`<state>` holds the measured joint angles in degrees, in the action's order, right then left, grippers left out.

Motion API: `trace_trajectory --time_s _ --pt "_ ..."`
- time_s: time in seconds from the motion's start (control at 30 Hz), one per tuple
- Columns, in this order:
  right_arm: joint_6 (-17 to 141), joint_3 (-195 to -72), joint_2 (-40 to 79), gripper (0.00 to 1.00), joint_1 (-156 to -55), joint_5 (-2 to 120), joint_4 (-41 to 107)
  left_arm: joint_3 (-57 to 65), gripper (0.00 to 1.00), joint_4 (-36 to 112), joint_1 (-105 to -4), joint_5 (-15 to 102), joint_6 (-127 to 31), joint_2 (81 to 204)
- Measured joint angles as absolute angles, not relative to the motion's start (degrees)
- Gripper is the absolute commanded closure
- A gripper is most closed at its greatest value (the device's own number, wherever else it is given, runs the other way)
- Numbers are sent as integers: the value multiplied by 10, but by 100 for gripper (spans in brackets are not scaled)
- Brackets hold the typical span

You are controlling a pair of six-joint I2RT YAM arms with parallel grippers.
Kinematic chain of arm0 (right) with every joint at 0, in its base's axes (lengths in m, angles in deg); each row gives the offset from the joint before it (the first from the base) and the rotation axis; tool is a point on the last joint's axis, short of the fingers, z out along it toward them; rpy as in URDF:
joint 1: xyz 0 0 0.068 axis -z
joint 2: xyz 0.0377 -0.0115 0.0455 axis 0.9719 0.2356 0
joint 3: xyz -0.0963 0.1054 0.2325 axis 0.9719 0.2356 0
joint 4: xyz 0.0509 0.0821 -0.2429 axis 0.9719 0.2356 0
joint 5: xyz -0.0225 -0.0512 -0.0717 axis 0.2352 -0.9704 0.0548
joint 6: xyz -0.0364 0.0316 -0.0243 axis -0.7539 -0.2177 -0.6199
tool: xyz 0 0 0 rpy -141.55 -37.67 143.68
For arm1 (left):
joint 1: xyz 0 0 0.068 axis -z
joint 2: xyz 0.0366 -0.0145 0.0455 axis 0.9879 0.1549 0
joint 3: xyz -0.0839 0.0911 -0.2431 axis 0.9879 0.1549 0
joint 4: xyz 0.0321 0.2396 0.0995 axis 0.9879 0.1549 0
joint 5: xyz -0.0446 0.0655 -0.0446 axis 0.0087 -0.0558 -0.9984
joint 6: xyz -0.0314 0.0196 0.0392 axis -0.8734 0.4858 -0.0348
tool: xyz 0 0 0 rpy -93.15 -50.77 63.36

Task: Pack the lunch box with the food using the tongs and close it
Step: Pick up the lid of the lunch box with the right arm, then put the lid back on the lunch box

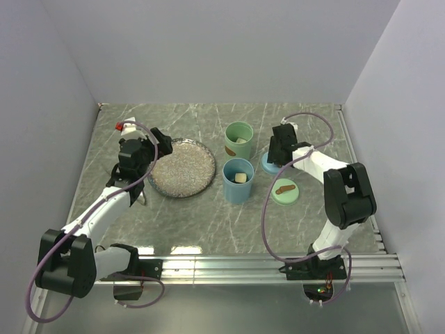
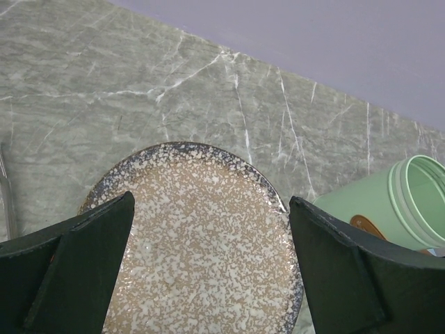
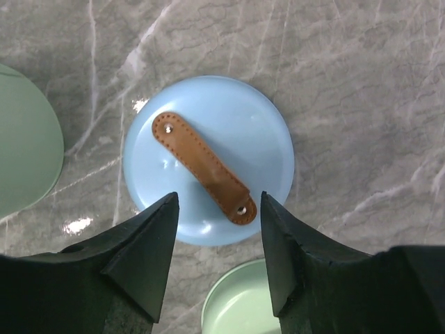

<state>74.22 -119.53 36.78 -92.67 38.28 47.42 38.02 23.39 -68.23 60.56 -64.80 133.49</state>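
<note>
- Left gripper (image 2: 210, 202): jaws wide, empty, over the speckled plate (image 2: 208, 292).
- Right gripper (image 3: 219, 198): jaws partly apart, gripping nothing, above the blue lid (image 3: 268, 139) with its brown strap (image 3: 205, 167).
- Overhead view only: food piece (image 1: 240, 178) in the blue cup (image 1: 236, 192); another in the green cup (image 1: 243, 153).
- Left wrist and overhead views: tongs (image 2: 5, 195), a sliver left of the plate.

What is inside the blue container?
One pale beige piece of food lies inside the blue container. The near wall hides part of its floor, so anything there cannot be seen.
</note>
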Motion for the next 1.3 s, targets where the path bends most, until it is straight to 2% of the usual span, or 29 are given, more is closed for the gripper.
trace_trajectory --time_s 0.23,0.57,0.6,0.63,0.67,0.97,1.3 --pt "746 -1206 389 49 -908 397 483 383 1 234 -687 606 -648 1329" --pt "746 -1229 406 82 -903 419 497 383 0 233 -690 606 -649 1327" --pt "746 -1230 406 86 -903 420 497 383 1 233 -690 606 -649 1327" --pt "746 -1230 407 98 -903 420 498 383 1 233 -690 606 -649 1327" --pt "744 -1230 407 100 -903 421 499 383 0 233 -690 606 -649 1327" --pt "755 -1208 374 100 -903 392 504 383 1 231 -692 595 -647 1327" --pt "757 -1151 107 100 -942 338 518 390 2 199 -692 544 -637 1327"
